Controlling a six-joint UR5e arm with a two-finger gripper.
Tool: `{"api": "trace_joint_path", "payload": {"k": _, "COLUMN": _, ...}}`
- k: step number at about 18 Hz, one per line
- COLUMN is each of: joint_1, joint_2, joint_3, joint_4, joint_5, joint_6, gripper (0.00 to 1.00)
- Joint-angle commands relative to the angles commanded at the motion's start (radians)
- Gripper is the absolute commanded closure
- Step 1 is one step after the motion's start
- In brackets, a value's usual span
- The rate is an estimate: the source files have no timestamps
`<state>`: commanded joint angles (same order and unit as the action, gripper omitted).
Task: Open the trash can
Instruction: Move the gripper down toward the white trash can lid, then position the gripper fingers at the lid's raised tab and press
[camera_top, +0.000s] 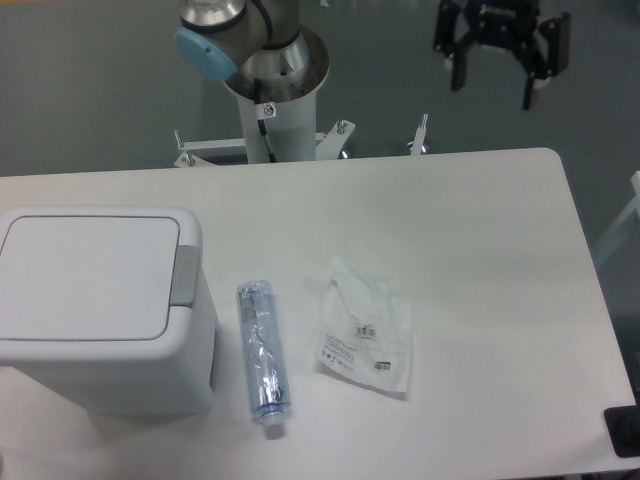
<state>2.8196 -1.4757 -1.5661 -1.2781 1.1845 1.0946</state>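
Observation:
The trash can (100, 310) is a big white boxy bin at the left of the table. Its flat white lid (85, 278) lies shut, and a grey push tab (184, 275) sits on the rim at the lid's right edge. My gripper (494, 88) hangs high at the top right, beyond the table's far edge and far from the bin. Its two dark fingers (458, 72) stand apart, open, with nothing between them.
A crushed clear plastic bottle (262, 360) lies just right of the bin. A clear plastic bag (365, 328) with labels lies in the middle. The arm's white base column (274, 120) stands behind the table's far edge.

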Motion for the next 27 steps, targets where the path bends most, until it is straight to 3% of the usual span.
{"api": "trace_joint_path", "payload": {"k": 4, "joint_1": -0.094, "joint_2": -0.006, "joint_3": -0.023, "joint_4": 0.101, "joint_5": -0.029, "joint_6": -0.28, "gripper": 0.0}}
{"api": "trace_joint_path", "payload": {"k": 11, "joint_1": -0.291, "joint_2": -0.07, "joint_3": -0.038, "joint_4": 0.157, "joint_5": -0.039, "joint_6": -0.602, "gripper": 0.0}}
{"api": "trace_joint_path", "payload": {"k": 16, "joint_1": -0.382, "joint_2": -0.133, "joint_3": -0.038, "joint_4": 0.307, "joint_5": -0.04, "joint_6": -0.846, "gripper": 0.0}}
{"api": "trace_joint_path", "payload": {"k": 27, "joint_1": -0.459, "joint_2": -0.201, "joint_3": -0.046, "joint_4": 0.339, "joint_5": -0.037, "joint_6": -0.909, "gripper": 0.0}}
